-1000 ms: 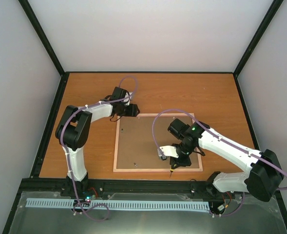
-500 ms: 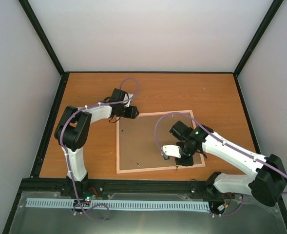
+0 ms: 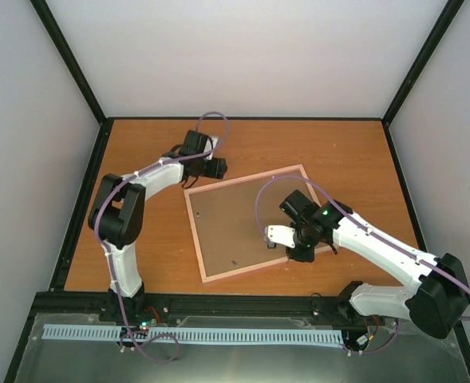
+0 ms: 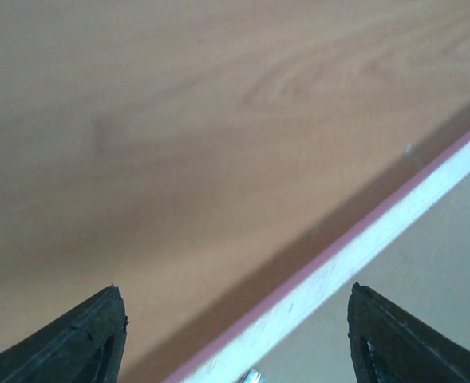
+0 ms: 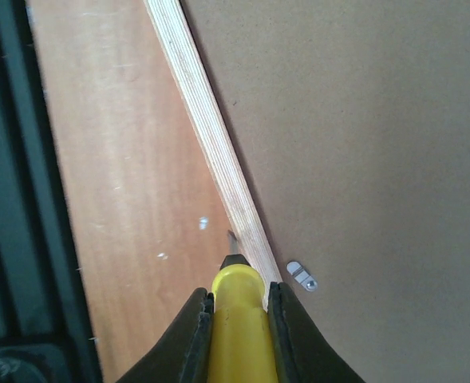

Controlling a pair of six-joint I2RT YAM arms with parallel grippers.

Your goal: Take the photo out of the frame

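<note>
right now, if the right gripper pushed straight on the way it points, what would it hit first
The yellow tool in the right gripper leads; its tip sits at the outer edge of the frame, so probably that, possibly the table.

The table (image 4: 179, 120) is orange-brown wood with wavy lines, smooth and a little shiny. The back of the frame (image 5: 211, 144) is bare pale wood with fine stripes, and its edge is pink. The board (image 5: 362, 144) is brown and dull, like card. The clip (image 5: 302, 276) is shiny metal. The tool (image 5: 238, 327) is glossy yellow plastic. The left fingers (image 4: 91, 343) are dull black.
</note>
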